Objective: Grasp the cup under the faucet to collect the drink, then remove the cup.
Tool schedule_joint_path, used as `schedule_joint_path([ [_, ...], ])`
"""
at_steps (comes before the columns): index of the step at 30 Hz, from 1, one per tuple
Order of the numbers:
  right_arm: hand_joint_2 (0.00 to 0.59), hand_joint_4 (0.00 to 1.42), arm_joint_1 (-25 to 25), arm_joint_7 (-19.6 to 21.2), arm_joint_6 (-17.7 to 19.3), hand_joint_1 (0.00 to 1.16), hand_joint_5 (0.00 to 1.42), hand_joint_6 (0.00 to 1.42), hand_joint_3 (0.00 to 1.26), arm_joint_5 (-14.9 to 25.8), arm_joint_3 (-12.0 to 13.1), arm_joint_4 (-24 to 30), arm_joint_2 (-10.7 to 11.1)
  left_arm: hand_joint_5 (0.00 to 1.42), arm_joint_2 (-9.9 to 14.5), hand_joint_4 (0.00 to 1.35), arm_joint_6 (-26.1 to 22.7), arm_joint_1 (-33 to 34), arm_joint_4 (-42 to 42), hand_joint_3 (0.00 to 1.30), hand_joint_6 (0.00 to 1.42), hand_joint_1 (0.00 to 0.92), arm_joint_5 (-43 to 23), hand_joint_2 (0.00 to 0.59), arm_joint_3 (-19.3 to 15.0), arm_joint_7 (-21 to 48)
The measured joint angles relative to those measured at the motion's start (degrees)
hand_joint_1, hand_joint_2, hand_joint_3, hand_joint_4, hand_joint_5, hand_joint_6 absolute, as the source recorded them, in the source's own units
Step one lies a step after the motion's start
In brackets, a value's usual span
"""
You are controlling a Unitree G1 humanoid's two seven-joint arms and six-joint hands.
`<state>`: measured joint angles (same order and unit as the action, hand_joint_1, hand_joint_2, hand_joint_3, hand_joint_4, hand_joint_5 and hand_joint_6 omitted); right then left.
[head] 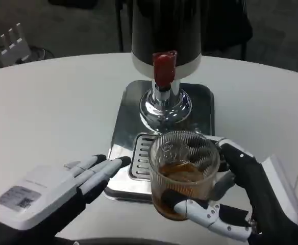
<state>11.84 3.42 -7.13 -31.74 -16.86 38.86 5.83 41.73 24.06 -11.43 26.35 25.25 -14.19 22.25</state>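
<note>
Wrapping its fingers around the ribbed clear glass cup (183, 172) of amber drink, the right hand (241, 204) holds it upright over the silver drip tray's (122, 153) near edge, while the left hand (62, 186) hovers spread beside the tray.

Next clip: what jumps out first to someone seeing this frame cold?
The ribbed glass cup, partly filled with brown drink, sits front and centre in the right hand, over the front edge of the shiny drip tray. Behind it stands the dark dispenser with its red tap lever. At lower left, the left hand stretches flat toward the tray, holding nothing.
</note>
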Motion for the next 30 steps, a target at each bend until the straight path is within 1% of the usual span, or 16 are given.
schedule_joint_path([
  [7, 0.232, 1.02, 1.2, -0.5, 0.1, 0.75, 1.20, 0.86, 0.91, 0.0, 0.5, 1.8, 0.0, 0.00, 0.0, 0.00, -0.8, 0.0, 0.5, 0.00, 0.08, 0.000, 0.2, 0.079, 0.8, 0.0],
  [15, 0.230, 1.02, 2.1, -0.9, 0.2, 0.76, 1.20, 0.88, 0.91, 0.0, 0.7, 2.1, 0.0, 0.00, 0.0, 0.00, -1.1, 0.0, 1.2, 0.00, 0.08, 0.000, 0.2, 0.079, 1.0, 0.0],
  [19, 0.235, 1.03, 2.3, -1.0, 0.8, 0.75, 1.20, 0.88, 0.92, 0.0, 0.7, 2.2, 0.0, 0.00, 0.0, 0.00, -1.2, 0.0, 1.4, 0.00, 0.08, 0.000, 0.2, 0.079, 1.0, 0.0],
  [30, 0.239, 1.04, 3.7, -1.0, 1.5, 0.75, 1.21, 0.88, 0.92, 0.0, 1.3, 3.7, 0.0, 0.00, 0.0, 0.00, -1.8, -0.1, 1.7, 0.00, 0.07, 0.000, 0.2, 0.079, 1.2, 0.7],
])
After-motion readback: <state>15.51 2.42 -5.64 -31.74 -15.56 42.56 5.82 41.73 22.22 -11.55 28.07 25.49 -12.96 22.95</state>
